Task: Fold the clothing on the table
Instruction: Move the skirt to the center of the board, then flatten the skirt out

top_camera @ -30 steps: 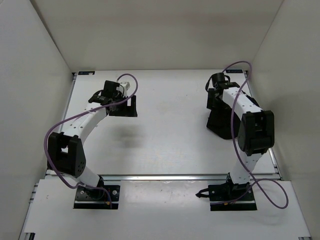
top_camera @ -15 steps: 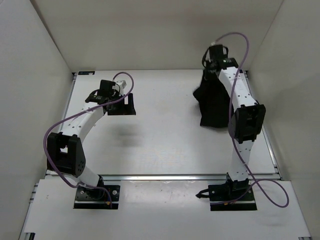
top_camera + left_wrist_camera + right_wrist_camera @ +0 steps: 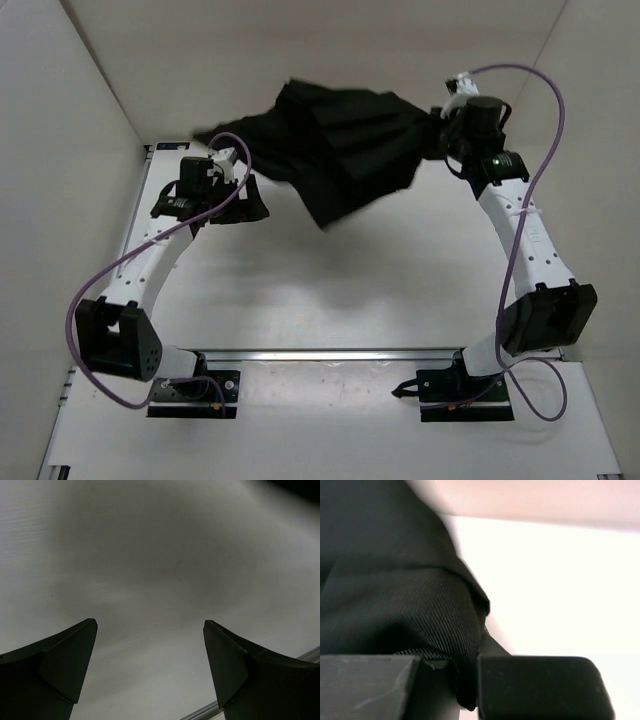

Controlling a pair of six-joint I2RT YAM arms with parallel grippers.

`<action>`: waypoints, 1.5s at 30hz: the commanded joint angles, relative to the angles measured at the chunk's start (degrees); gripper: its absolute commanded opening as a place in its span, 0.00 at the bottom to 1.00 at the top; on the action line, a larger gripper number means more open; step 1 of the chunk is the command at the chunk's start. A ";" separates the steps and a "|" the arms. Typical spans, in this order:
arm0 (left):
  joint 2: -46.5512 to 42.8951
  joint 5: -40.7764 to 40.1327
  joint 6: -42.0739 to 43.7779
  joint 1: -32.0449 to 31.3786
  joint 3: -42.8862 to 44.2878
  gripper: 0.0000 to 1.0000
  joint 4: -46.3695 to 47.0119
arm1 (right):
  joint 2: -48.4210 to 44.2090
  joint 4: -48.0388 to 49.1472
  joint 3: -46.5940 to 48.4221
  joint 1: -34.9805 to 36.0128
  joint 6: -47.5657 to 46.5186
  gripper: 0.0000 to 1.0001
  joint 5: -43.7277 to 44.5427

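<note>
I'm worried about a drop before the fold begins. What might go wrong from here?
The right gripper pinches only a narrow bit of the clothing, while the rest hangs spread in the air, so the fabric may slip out. The left gripper is open above bare table with no fabric between its fingers; closing there would probably catch nothing.

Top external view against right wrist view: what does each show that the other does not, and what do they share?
Only the top external view shows the whole clothing hanging fanned out above the table, and the left end effector at the far left. Only the right wrist view shows the fabric's fine weave, pinched between the two fingers. Both show the right end effector shut on the black clothing.
</note>
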 commanded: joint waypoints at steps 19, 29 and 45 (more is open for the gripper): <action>-11.62 8.28 -11.27 -14.34 -13.69 0.99 10.99 | 6.52 22.04 -29.14 5.75 11.03 0.00 -18.50; -10.14 9.27 -16.48 -21.99 -23.09 0.83 21.12 | 10.22 8.47 -26.05 0.74 19.39 0.00 -1.75; 0.76 -1.02 -15.86 -23.22 -18.79 0.89 20.07 | -6.72 -5.74 -43.25 7.08 13.43 0.26 8.48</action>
